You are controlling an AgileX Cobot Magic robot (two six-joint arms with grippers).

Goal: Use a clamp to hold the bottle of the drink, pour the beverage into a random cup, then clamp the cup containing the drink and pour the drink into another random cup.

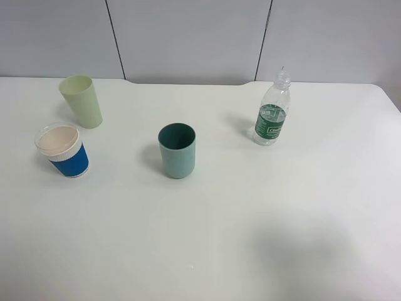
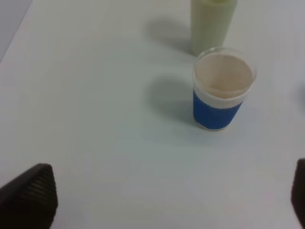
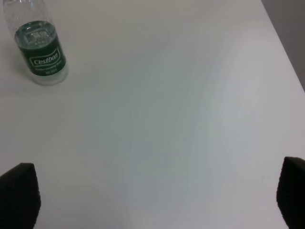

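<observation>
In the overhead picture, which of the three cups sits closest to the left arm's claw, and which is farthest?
Judged with the left wrist view; the left gripper is off-frame overhead.
1. Blue-sleeved cup, far left.
2. Pale green cup, just behind it.
3. Teal cup, table centre; this rank is likely only.

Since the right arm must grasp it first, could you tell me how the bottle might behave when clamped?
The bottle looks like thin clear plastic, so it may flex when squeezed. It seems only partly filled, so probably light. Tall on a narrow base, it could tip if nudged near the cap.

On the table [image 1: 250, 238], three cups [image 1: 177, 150] stand left of the bottle [image 1: 273, 111].
</observation>
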